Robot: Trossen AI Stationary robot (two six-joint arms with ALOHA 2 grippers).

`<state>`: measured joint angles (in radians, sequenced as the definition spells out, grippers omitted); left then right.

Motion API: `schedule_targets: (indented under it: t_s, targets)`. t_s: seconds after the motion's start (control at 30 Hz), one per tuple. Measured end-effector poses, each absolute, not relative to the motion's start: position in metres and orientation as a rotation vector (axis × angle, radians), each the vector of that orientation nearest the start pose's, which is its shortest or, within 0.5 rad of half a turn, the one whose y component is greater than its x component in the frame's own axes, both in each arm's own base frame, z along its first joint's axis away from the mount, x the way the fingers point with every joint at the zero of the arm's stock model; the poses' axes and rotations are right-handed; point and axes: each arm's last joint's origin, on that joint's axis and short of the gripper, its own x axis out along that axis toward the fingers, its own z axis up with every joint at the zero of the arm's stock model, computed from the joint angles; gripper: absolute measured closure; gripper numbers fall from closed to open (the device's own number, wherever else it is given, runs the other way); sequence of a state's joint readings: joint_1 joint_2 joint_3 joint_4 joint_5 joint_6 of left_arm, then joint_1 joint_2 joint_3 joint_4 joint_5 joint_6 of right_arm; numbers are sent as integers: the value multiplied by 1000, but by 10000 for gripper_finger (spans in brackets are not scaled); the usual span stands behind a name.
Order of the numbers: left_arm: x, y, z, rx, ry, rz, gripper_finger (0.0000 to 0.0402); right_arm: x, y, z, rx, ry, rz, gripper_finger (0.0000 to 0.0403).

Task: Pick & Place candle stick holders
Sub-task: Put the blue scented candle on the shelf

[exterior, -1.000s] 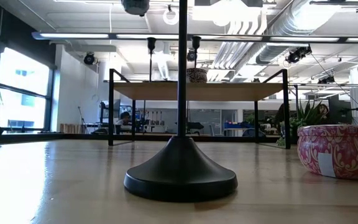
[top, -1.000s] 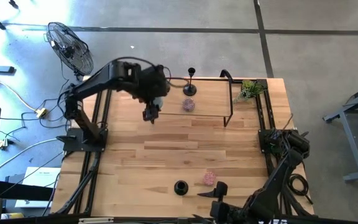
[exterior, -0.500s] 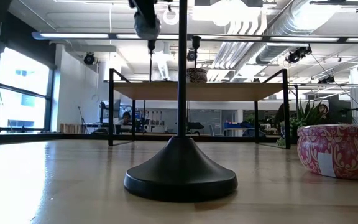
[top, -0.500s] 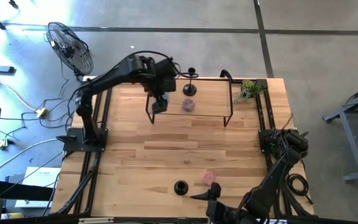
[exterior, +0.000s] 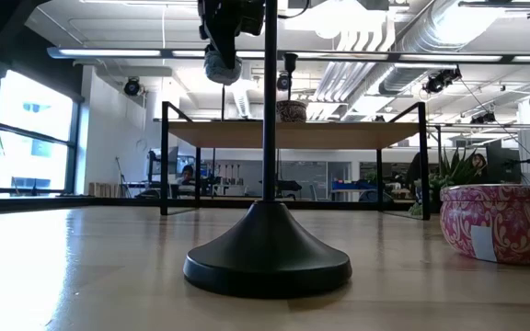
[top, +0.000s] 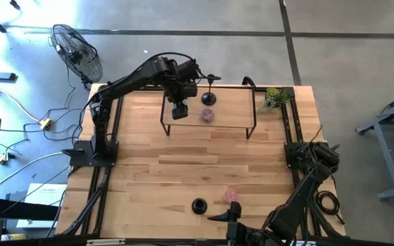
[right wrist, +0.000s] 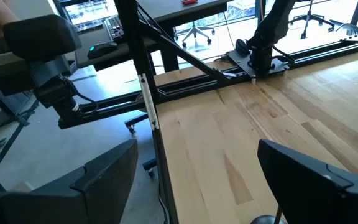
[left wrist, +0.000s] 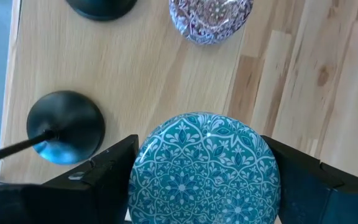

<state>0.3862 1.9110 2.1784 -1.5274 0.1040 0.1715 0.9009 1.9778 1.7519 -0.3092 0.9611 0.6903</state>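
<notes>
My left gripper [top: 179, 109] is shut on a round teal patterned tin [left wrist: 204, 168] above a raised wooden shelf on black legs [top: 248, 130] at the table's far side. Two black candlestick holders stand on their round bases on the shelf, one beside the tin [left wrist: 66, 124] and one farther off [left wrist: 101, 5]. One of them shows in the high view [top: 209, 96]. A third holder [top: 198, 205] stands on its base near the table's near edge, close in the low view [exterior: 267, 262]. My right gripper [top: 228, 215] is open and empty near that holder. My left gripper pinches the teal tin by its round side wall [left wrist: 138, 171] between its two fingers, one on each opposite side. The fingers point down from above. The tin hangs level, its lid up, clear of the shelf top [exterior: 221, 66].
A pink patterned tin [top: 207, 115] sits on the shelf, and another [top: 231, 195] sits on the table beside the near holder. A small green plant [top: 276, 99] stands at the far right corner. Bare wood lies across the table's middle.
My left gripper has carried the teal tin toward the table's far edge and to the right, from in front of the shelf's left end to above the shelf top. It stays shut on the tin. My right gripper has shifted a little toward the table's left edge.
</notes>
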Motion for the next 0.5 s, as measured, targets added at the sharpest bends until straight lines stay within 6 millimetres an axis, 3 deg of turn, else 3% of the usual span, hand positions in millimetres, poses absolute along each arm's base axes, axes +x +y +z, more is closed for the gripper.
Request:
schedule_targets:
  t_s: [0.5]
  targets:
    - [331,125,382,-193,1277,115,113,304,332,306,261,289,-163,75]
